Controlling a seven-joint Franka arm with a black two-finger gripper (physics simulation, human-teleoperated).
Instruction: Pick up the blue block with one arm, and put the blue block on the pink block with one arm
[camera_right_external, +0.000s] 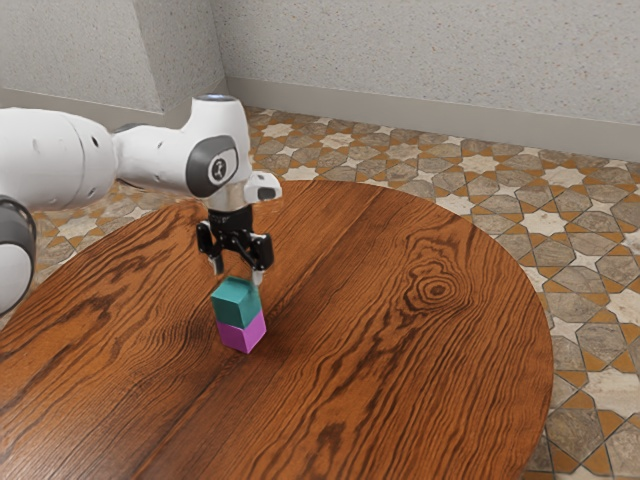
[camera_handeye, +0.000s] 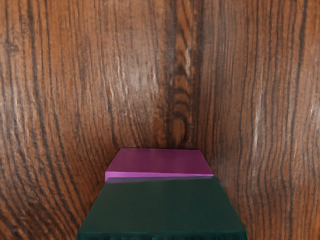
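Blue block (camera_right_external: 237, 303) sits stacked on the pink block (camera_right_external: 241, 334) on the wooden table (camera_right_external: 420, 340), edges roughly lined up. The gripper (camera_right_external: 237, 268) hangs just above it, fingers apart and clamping nothing. It reads as a small rigid cube, probably light with smooth flat sides, so any grip should take two opposite vertical faces near mid-height; an off-centre squeeze could shove the stack sideways.
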